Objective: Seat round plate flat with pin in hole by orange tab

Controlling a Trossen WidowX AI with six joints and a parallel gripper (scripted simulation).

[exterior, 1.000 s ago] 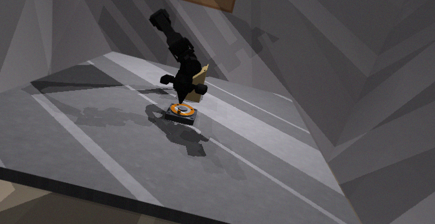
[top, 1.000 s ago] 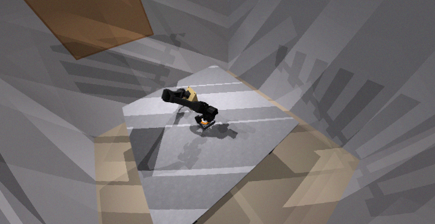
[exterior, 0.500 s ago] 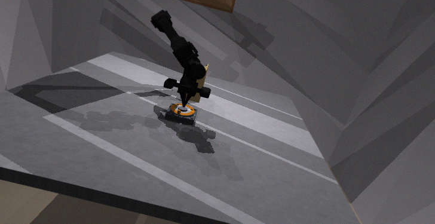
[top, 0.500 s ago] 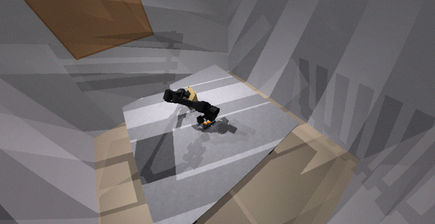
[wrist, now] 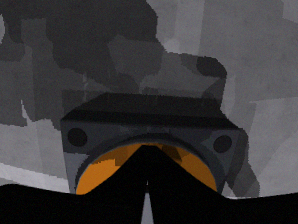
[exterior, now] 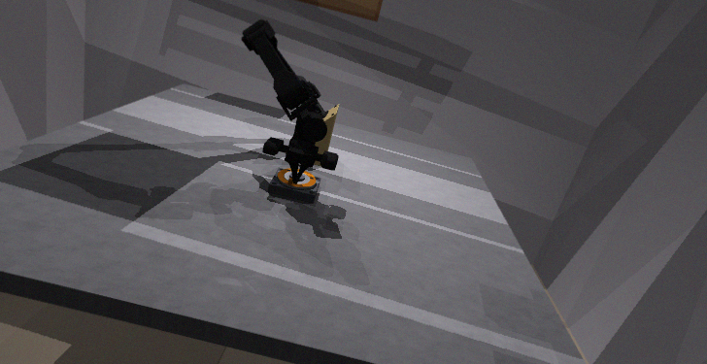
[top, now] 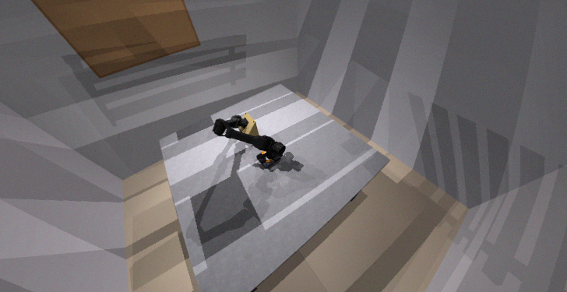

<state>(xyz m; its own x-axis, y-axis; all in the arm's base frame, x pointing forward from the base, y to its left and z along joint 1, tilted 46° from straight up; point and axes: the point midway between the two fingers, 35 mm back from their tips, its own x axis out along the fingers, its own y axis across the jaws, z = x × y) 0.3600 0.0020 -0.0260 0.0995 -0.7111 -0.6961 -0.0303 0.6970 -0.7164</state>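
— Listing the surface: grey bench (exterior: 405,281), pale stripes running its length, broken shadows across it, tan floor past its edges. Walls?

— Grey, with a brown panel (top: 114,20) high up. Near the bench's middle: dark base (exterior: 292,192) carrying the orange plate (exterior: 284,176).

— Claw?

— Gripper (exterior: 297,176), fingers pressed together, pinching nothing, tip down over the plate; contact cannot be told.

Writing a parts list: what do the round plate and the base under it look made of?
Plate: orange, matte, with a pale ring around the centre, likely plastic. Base: dark grey block, dull sheen, round recesses at its corners; painted metal or plastic, cannot tell which.
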